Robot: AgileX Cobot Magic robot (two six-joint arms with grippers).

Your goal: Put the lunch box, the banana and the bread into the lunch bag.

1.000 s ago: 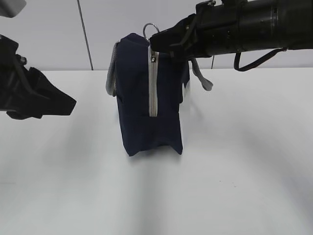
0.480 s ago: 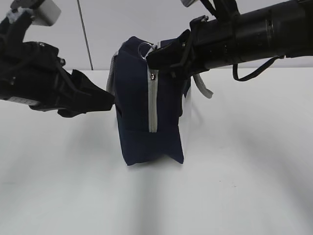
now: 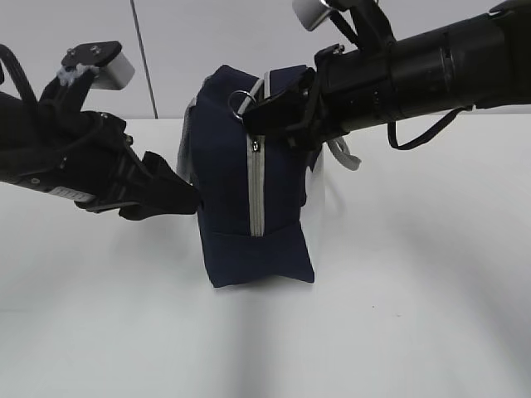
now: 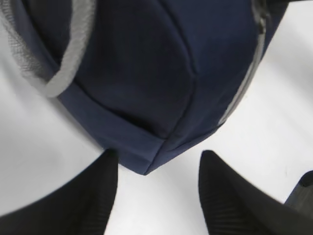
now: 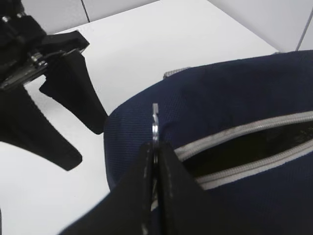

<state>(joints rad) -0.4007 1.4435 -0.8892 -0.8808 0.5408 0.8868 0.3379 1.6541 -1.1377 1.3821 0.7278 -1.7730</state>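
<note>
The navy lunch bag [image 3: 224,166] stands upright in the middle of the white table, its grey zipper [image 3: 255,186] facing the camera. My right gripper [image 3: 259,108] is shut on the metal ring pull [image 5: 155,120] at the bag's top. The zipper is partly open there and shows a dark gap [image 5: 254,144]. My left gripper [image 3: 187,199] is open at the bag's left side. In the left wrist view its fingers [image 4: 88,196] straddle the bag's bottom corner [image 4: 151,161] without touching it. The lunch box, banana and bread are out of view.
A grey webbing handle [image 3: 344,153] hangs behind the bag on the right, another loops on its left side [image 4: 68,63]. White table [image 3: 398,315] surrounds the bag, with a pale wall behind.
My left arm has swung in from the far left to the bag's left side. My right gripper has drawn the ring pull leftward and down, and the bag has tilted slightly.
</note>
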